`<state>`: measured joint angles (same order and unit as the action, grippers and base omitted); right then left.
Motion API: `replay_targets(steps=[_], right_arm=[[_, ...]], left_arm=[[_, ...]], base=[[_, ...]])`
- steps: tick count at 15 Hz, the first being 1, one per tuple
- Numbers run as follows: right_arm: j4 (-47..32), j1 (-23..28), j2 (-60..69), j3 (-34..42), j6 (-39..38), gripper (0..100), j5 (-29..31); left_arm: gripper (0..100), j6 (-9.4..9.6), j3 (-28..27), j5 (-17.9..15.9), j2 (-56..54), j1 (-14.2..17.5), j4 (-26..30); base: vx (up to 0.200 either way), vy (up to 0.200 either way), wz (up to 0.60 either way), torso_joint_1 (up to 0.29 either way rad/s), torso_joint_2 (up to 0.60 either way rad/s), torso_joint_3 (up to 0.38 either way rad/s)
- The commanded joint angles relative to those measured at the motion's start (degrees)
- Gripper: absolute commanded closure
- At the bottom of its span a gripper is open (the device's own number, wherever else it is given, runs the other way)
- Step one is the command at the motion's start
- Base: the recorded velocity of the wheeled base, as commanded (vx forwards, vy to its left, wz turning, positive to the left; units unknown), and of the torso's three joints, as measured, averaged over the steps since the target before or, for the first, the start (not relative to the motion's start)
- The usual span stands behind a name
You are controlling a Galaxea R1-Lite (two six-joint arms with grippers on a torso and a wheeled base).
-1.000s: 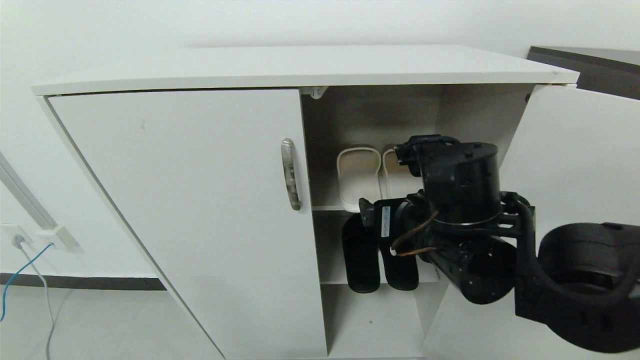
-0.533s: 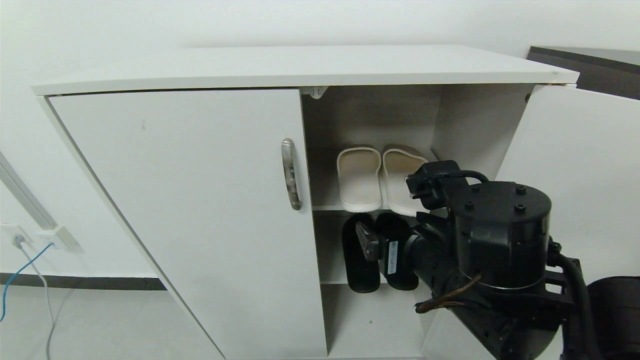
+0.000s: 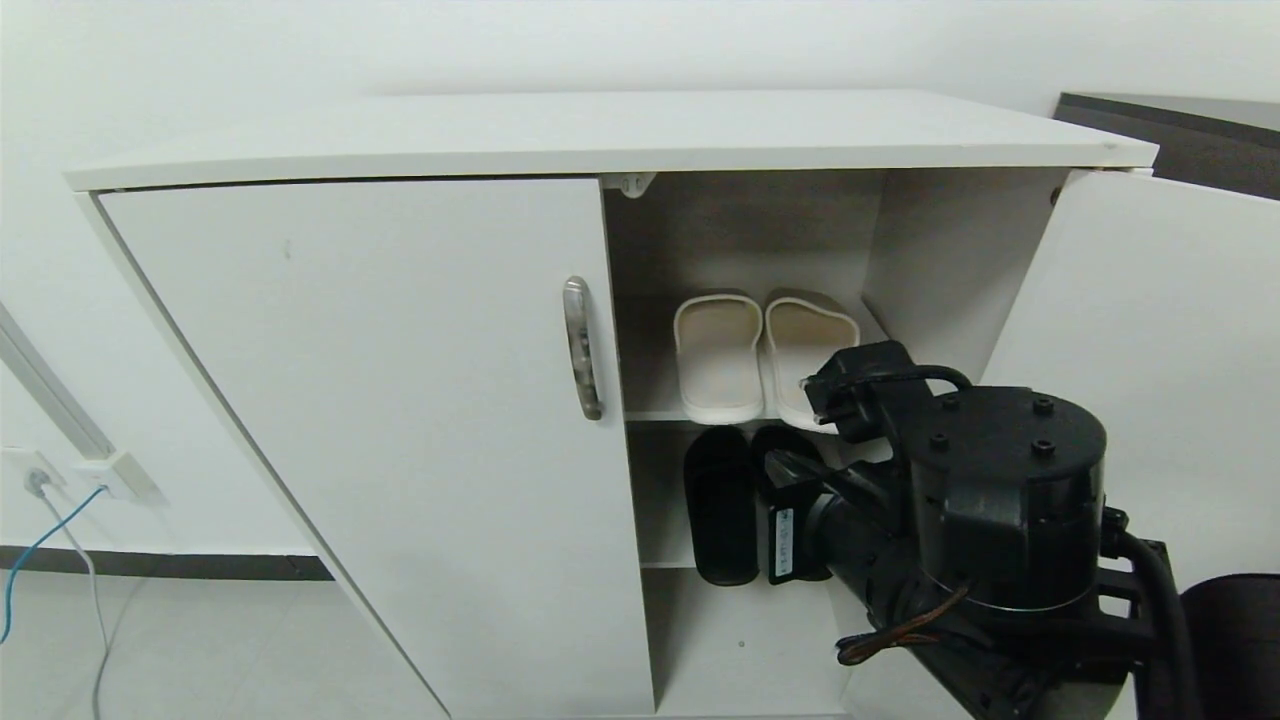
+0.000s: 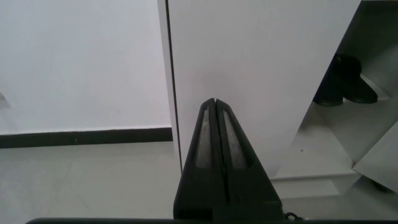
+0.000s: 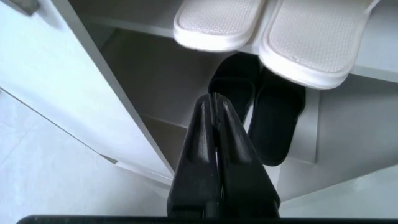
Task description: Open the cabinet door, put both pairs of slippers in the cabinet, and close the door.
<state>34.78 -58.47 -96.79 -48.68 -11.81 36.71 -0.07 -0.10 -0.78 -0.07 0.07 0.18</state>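
The white cabinet (image 3: 600, 120) has its left door (image 3: 380, 400) closed and its right door (image 3: 1130, 330) swung open. A white pair of slippers (image 3: 765, 355) (image 5: 280, 25) lies on the upper shelf. A black pair of slippers (image 3: 722, 505) (image 5: 273, 118) lies on the shelf below. My right arm (image 3: 980, 500) hangs before the opening at the black pair's height. My right gripper (image 5: 214, 98) is shut and holds nothing, short of the slippers. My left gripper (image 4: 214, 102) is shut and holds nothing, low before the closed left door (image 4: 249, 62).
A metal handle (image 3: 580, 348) sits on the left door's inner edge. A wall socket with cables (image 3: 40, 480) is at the far left above the floor (image 3: 200, 640). The bottom compartment (image 3: 740, 640) lies under the black pair. A dark desk edge (image 3: 1200, 130) shows behind the open door.
My right arm has shifted a little aside, uncovering the white slippers. The slippers and doors have not moved.
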Motion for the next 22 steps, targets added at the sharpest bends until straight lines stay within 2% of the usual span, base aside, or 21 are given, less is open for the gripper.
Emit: replay_targets(steps=[1, 15, 22], right_arm=[[0.1, 0.1, -0.7, 0.0, 0.0, 100, -0.1], [0.3, 1.3, -3.1, 1.2, -0.1, 100, -1.3], [0.4, 3.4, -4.8, 2.3, 0.1, 100, -2.5]], left_arm=[[100, -0.01, 0.0, 0.0, 0.1, 0.0, 0.0], [100, -0.01, 0.0, 0.0, 0.1, 0.0, 0.0], [100, -0.01, 0.0, 0.0, 0.1, 0.0, 0.0]], base=[[-0.2, 0.0, 0.0, -0.002, 0.0, 0.002], [-0.2, 0.0, 0.0, 0.002, 0.0, 0.003], [0.0, 0.0, 0.0, 0.0, 0.0, 0.0]])
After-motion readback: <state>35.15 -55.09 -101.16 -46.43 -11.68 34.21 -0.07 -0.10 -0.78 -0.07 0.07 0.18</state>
